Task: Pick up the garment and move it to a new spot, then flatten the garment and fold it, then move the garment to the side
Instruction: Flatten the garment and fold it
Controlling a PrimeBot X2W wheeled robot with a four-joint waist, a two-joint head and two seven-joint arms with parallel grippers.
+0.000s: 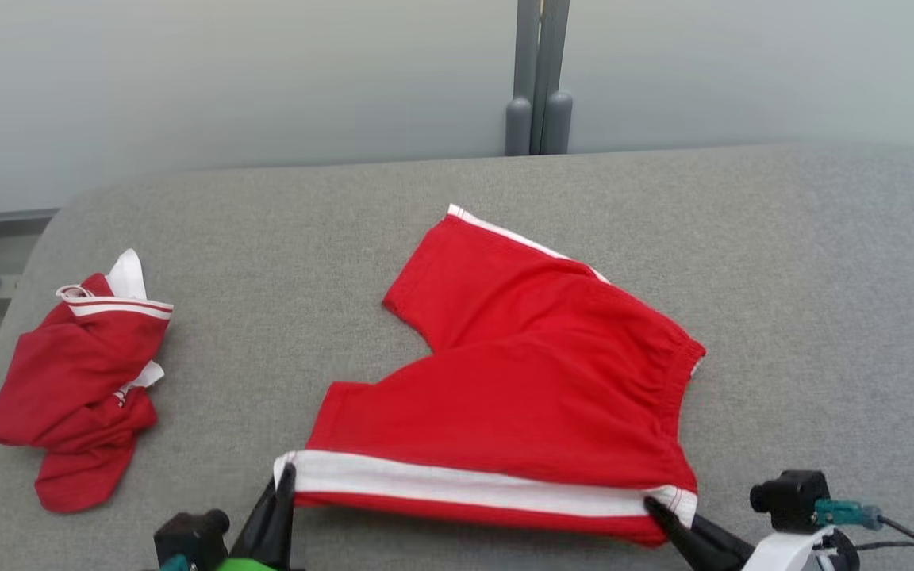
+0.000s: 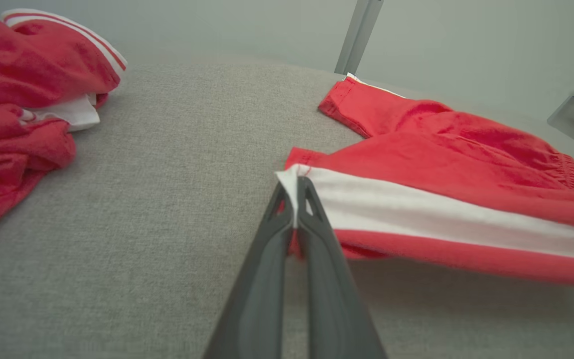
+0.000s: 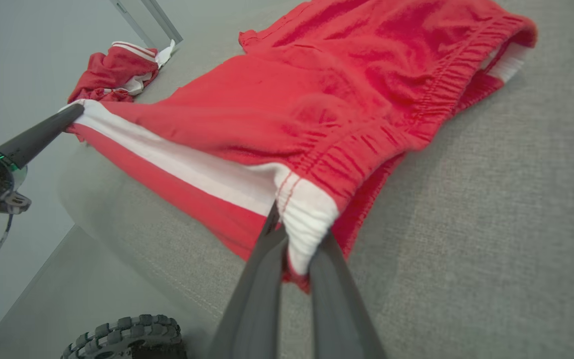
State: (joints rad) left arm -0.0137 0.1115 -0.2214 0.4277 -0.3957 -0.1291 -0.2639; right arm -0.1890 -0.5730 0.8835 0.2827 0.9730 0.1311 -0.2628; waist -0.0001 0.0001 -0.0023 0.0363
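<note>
The garment point(image 1: 520, 373) is a pair of red shorts with a white side stripe, spread on the grey padded surface point(image 1: 806, 262). Its near edge is lifted off the surface. My left gripper point(image 1: 286, 473) is shut on the white-striped leg-hem corner point(image 2: 292, 182). My right gripper point(image 1: 651, 503) is shut on the waistband's white corner point(image 3: 304, 219). The stripe point(image 3: 182, 164) runs taut between the two grips. The far leg point(image 2: 366, 107) lies flat, angled away.
A second red and white garment point(image 1: 80, 373) lies crumpled at the surface's left end, also seen in the left wrist view point(image 2: 23, 99). A grey post point(image 1: 538, 79) stands behind the far edge. A robot wheel point(image 3: 127, 336) shows below the surface's near edge.
</note>
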